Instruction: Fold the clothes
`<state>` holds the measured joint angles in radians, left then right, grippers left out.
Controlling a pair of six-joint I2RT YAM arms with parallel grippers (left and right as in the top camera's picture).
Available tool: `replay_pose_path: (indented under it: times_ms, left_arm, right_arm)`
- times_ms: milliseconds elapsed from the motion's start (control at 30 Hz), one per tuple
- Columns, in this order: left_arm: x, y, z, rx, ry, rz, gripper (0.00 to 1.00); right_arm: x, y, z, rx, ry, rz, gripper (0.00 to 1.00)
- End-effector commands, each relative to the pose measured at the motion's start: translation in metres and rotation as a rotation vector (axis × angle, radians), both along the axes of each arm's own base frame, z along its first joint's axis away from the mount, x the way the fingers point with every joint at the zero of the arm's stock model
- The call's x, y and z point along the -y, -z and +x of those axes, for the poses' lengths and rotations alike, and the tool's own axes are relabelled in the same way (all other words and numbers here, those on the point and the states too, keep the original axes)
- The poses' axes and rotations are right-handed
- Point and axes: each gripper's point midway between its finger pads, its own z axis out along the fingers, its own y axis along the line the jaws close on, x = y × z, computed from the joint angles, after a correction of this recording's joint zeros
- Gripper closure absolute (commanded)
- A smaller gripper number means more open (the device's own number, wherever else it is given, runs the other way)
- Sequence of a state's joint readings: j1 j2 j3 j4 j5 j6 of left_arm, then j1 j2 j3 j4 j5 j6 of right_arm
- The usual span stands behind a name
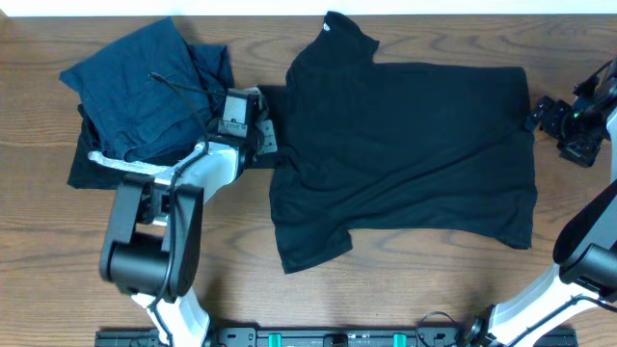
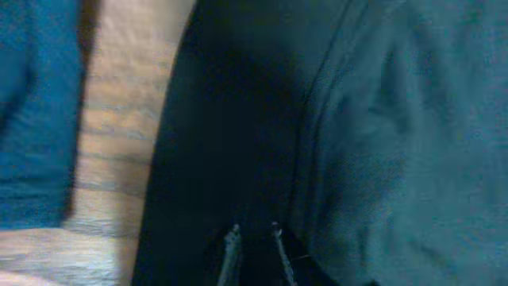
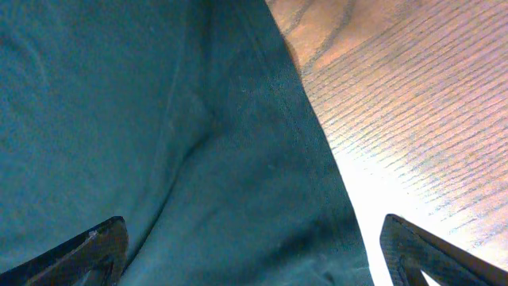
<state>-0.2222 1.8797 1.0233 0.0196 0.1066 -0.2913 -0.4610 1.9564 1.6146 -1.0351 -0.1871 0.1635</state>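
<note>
The left gripper (image 1: 262, 135) is down at the left edge of the black top (image 1: 415, 154). In the wrist view its fingers (image 2: 232, 253) are drawn almost together with dark cloth around them, so it looks about to pinch the fabric, though that shot is pretty blurry. The right gripper (image 1: 538, 118) is over by the right edge of the wooden table (image 1: 405, 299), right at the top's right-hand side. Its fingers (image 3: 95, 250) are spread wide, with cloth below on one side and bare wood on the other. The top itself lies spread out and wrinkly across the middle and right of the table, with a sleeve pointing at the far edge and one lower corner flopped toward the near edge. In the far left corner there's a pile of navy folded garments (image 1: 145, 87). A black folded piece with a pale stripe (image 1: 111, 166) peeks out from under it, partly hidden by the left arm (image 1: 154, 231).
</note>
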Motion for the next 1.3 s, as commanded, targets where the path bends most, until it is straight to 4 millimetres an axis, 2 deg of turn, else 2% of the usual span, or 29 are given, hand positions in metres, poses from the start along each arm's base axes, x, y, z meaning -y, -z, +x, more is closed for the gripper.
replay_pose_path:
  times_ms: [0, 167, 233, 300, 333, 433, 467, 500, 633, 733, 833, 933, 1100, 1167, 1267]
  left_arm:
    - [-0.004, -0.049, 0.012, 0.126, -0.020, -0.016, 0.83]
    - [-0.004, -0.115, 0.009, 0.251, -0.019, -0.048, 0.83]
    - [-0.006, -0.136, 0.003, 0.276, -0.031, -0.064, 0.88]
    - [-0.007, -0.159, -0.005, 0.286, -0.029, -0.090, 0.91]
    - [-0.007, -0.169, -0.008, 0.287, -0.020, -0.105, 0.92]
    - [-0.011, -0.191, -0.015, 0.271, -0.012, -0.127, 0.94]
    - [-0.014, -0.197, -0.017, 0.263, -0.017, -0.126, 0.94]
    - [-0.017, -0.201, -0.017, 0.256, -0.022, -0.122, 0.94]
    - [-0.021, -0.218, -0.008, 0.282, -0.005, -0.097, 0.94]
    - [-0.017, -0.233, 0.012, 0.367, 0.020, -0.086, 0.94]
    - [-0.010, -0.247, 0.038, 0.448, 0.037, -0.107, 0.94]
    - [0.010, -0.253, 0.067, 0.453, 0.109, -0.167, 0.94]
    - [0.047, -0.262, 0.121, 0.437, 0.216, -0.244, 0.94]
    - [0.063, -0.260, 0.139, 0.432, 0.239, -0.252, 0.94]
    - [0.084, -0.244, 0.161, 0.435, 0.281, -0.238, 0.94]
  right_arm:
    - [0.001, -0.004, 0.002, 0.015, 0.006, 0.005, 0.01]
    - [0.002, -0.005, 0.007, 0.030, 0.060, 0.014, 0.01]
    - [-0.001, -0.006, 0.009, 0.042, 0.066, 0.040, 0.01]
    - [-0.006, -0.010, 0.019, 0.089, 0.063, 0.072, 0.01]
    - [-0.009, -0.014, 0.027, 0.133, 0.025, 0.087, 0.05]
    - [-0.026, -0.030, 0.053, 0.280, -0.106, 0.142, 0.71]
    - [-0.028, -0.035, 0.061, 0.311, -0.121, 0.132, 0.88]
    - [-0.030, -0.040, 0.068, 0.336, -0.134, 0.118, 0.97]
    - [-0.040, -0.064, 0.108, 0.445, -0.195, -0.035, 0.99]
    - [-0.036, -0.073, 0.130, 0.483, -0.187, -0.202, 0.99]
    - [-0.029, -0.075, 0.143, 0.500, -0.179, -0.321, 0.99]
    - [-0.028, -0.068, 0.155, 0.518, -0.204, -0.357, 0.99]
    - [-0.024, -0.044, 0.169, 0.518, -0.231, -0.374, 0.99]
    - [-0.023, -0.033, 0.173, 0.512, -0.235, -0.374, 0.99]
    - [-0.020, -0.017, 0.178, 0.505, -0.238, -0.374, 0.99]
